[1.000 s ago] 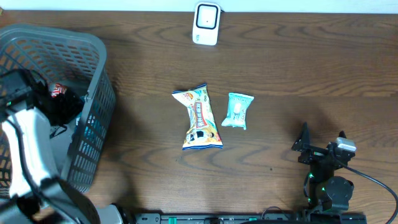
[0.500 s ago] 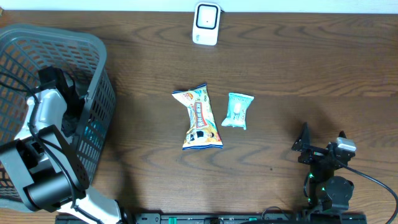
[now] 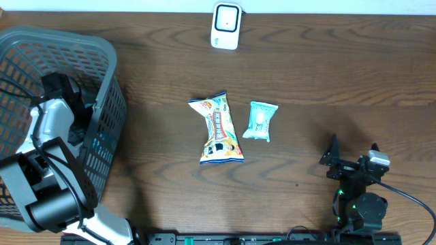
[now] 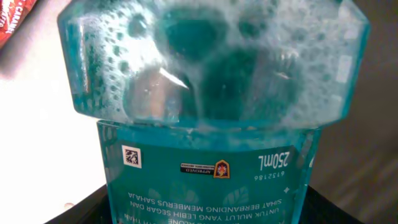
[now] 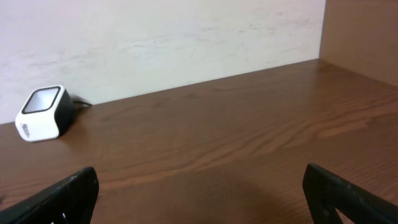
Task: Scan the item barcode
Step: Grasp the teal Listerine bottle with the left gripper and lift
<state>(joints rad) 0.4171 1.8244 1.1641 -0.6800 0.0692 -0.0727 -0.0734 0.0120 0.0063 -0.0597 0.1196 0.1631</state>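
A teal mouthwash bottle (image 4: 211,93), foamy inside, fills the left wrist view with its label upside down. My left gripper (image 4: 208,210) is down in the grey basket (image 3: 102,51), and its dark fingers (image 4: 78,208) lie against both sides of the bottle. From overhead only the left arm (image 3: 51,122) shows in the basket; the bottle is hidden there. The white barcode scanner (image 3: 226,25) stands at the table's far edge. My right gripper (image 3: 353,153) rests open at the front right, nothing between its fingers (image 5: 81,186).
A yellow snack bag (image 3: 218,129) and a small teal packet (image 3: 260,120) lie mid-table. A red packet (image 4: 15,18) lies beside the bottle in the basket. The scanner (image 5: 42,113) also shows in the right wrist view, by the white wall.
The left arm has swung forward and down into the basket, and its jaws have narrowed around the bottle. The right arm has not moved.
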